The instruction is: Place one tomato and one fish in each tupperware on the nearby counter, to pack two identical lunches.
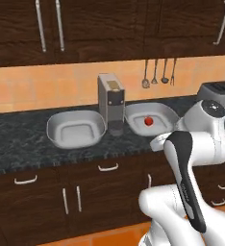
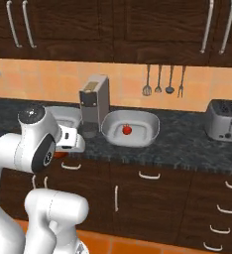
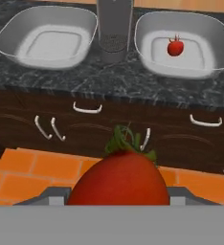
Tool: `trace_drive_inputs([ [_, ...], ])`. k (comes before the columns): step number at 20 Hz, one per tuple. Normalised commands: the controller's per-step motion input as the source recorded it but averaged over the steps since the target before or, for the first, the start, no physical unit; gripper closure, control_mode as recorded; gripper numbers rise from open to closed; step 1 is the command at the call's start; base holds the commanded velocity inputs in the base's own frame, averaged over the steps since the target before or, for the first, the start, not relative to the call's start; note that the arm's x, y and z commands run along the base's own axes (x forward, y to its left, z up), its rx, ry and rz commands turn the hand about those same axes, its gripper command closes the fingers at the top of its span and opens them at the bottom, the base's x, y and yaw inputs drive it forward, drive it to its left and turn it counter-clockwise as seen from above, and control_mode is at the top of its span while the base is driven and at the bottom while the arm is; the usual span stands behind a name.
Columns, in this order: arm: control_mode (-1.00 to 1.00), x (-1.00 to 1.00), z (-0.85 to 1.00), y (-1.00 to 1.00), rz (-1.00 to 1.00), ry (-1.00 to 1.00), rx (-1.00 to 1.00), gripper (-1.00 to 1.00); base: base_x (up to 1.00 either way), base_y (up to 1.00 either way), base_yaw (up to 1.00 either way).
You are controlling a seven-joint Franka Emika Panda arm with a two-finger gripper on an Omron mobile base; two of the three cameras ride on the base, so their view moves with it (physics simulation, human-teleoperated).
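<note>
Gripper point(image 3: 118, 201) clamped on a tomato point(image 3: 119, 179), off the counter's point(image 3: 133, 86) near edge; left tupperware point(image 3: 47, 36) open, right tupperware point(image 3: 183, 43) with tomato inside.

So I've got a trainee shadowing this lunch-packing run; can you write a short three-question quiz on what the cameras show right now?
1. True or false: both tupperware tubs already hold a tomato.
2. What is the gripper shut on? A) a fish B) a tomato C) nothing
3. What stands on the counter between the two tubs?

Key
1. False. The right tub holds a tomato; the left tub is empty.
2. B. In the hand view a second tomato with a green stem sits between the fingers.
3. A tall grey machine, which looks like a coffee maker.
</note>
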Motion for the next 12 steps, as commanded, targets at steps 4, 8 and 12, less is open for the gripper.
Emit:
trace_drive_inputs([
  [4,1.00,0.00,0.00,0.00,0.00,0.00,0.00,1.00,0.71,1.00,0.00],
  [8,1.00,0.00,0.00,0.00,0.00,0.00,0.00,1.00,0.84,0.68,0.04],
  [12,1.00,0.00,0.00,0.00,0.00,0.00,0.00,1.00,0.79,0.49,0.03],
])
